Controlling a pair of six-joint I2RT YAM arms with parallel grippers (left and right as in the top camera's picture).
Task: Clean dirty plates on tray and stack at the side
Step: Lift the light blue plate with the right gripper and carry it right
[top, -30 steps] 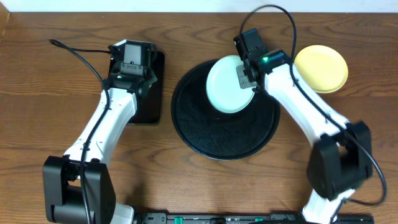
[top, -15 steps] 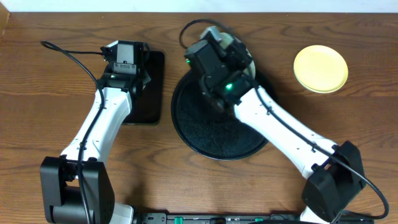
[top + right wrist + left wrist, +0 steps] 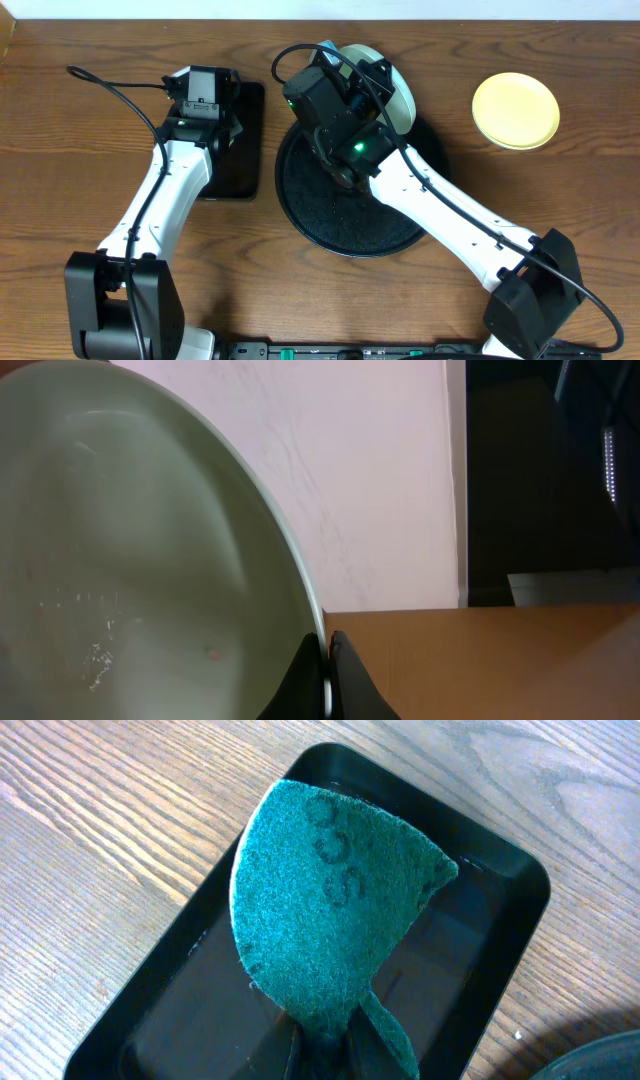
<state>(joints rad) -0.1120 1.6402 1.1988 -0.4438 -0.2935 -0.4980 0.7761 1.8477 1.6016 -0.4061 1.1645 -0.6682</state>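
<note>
One mint plate (image 3: 120, 560) gripped, sponge (image 3: 320, 900) pinched

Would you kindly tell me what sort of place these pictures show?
Probably a lab bench staged for dishwashing practice, not a real kitchen: robot arms at a wooden table, a green scouring pad over a small rectangular tray, and a plain white wall behind.

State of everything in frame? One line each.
left gripper: shut on pad
pad: bent, over small tray
small tray: flat on table
right gripper: shut on mint plate rim
mint plate: lifted, tilted
yellow plate: flat on table, no smears visible
round tray: on table, visible part bare
</note>
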